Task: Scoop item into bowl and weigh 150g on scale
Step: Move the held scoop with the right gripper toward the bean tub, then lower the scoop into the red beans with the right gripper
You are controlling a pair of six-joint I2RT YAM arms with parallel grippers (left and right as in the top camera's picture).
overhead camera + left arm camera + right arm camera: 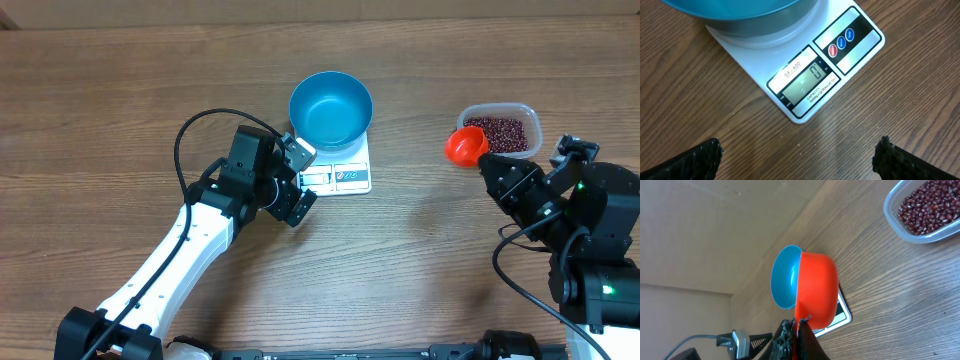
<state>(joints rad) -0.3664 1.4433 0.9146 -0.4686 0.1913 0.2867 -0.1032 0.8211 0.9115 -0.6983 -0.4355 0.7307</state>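
**Now the risk lies in the carry to the scale**

The scale (pixel 352 175) carries the blue bowl (pixel 331 108), which looks bare inside, and its display seems to read zero. The beans (pixel 497 133) lie in a clear tub (pixel 536 124) well to the scale's right. Just beside that tub, on the side nearer the scale, the right gripper (pixel 797 330) has its fingers pressed together on the handle of an orange scoop (pixel 465 147). The scoop holds no beans. That thin pinch could let a loaded scoop twist and scatter beans short of the scale. The left gripper (pixel 797 161), fingers spread wide, hovers just by the scale's display edge; a nudge there would likely falsify the reading. Heavy scoops may overshoot the target.
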